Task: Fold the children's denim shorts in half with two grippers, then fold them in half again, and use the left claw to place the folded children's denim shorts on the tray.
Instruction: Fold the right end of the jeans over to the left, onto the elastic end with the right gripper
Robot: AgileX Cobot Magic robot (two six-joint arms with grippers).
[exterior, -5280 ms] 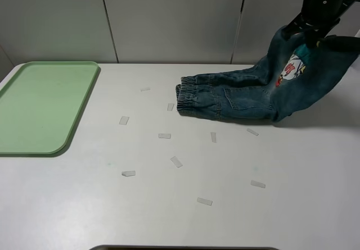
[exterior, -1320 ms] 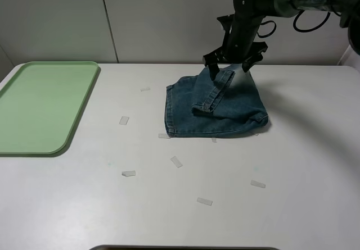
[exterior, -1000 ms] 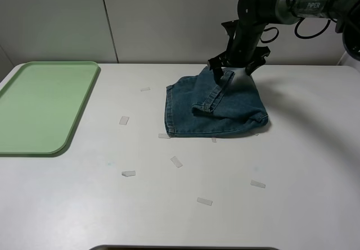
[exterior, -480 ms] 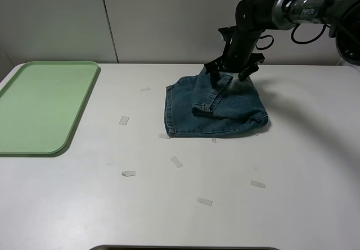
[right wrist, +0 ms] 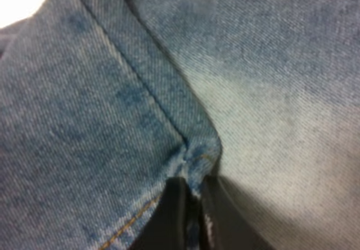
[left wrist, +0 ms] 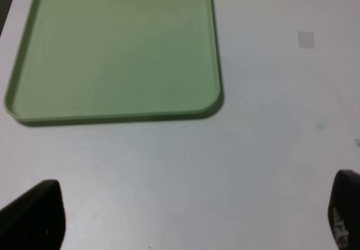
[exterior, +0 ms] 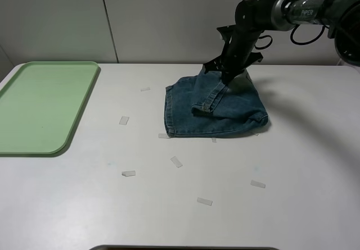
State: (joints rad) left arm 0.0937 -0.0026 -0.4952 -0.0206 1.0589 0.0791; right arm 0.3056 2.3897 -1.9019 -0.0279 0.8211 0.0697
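Observation:
The children's denim shorts (exterior: 216, 108) lie folded into a rough square right of the table's middle, with a leg hem flipped up across the top layer. My right gripper (exterior: 227, 77) stands over their far edge, jaws shut on a pinch of denim. In the right wrist view the dark fingertips (right wrist: 181, 210) nip a seam fold of the shorts (right wrist: 101, 121). The light-green tray (exterior: 42, 105) rests at the far left. In the left wrist view the left claw (left wrist: 188, 219) hovers open above bare table near the tray (left wrist: 112, 48), holding nothing. It is out of the high view.
Several small whitish tape strips lie scattered on the white table, such as one (exterior: 176, 161) in front of the shorts and one (exterior: 124, 120) between shorts and tray. A grey panelled wall runs along the table's far edge.
The right gripper's jaws, open over the shorts' far edge a second ago, have shut on the denim there. The shorts, partly lifted at the right five seconds ago, now lie folded.

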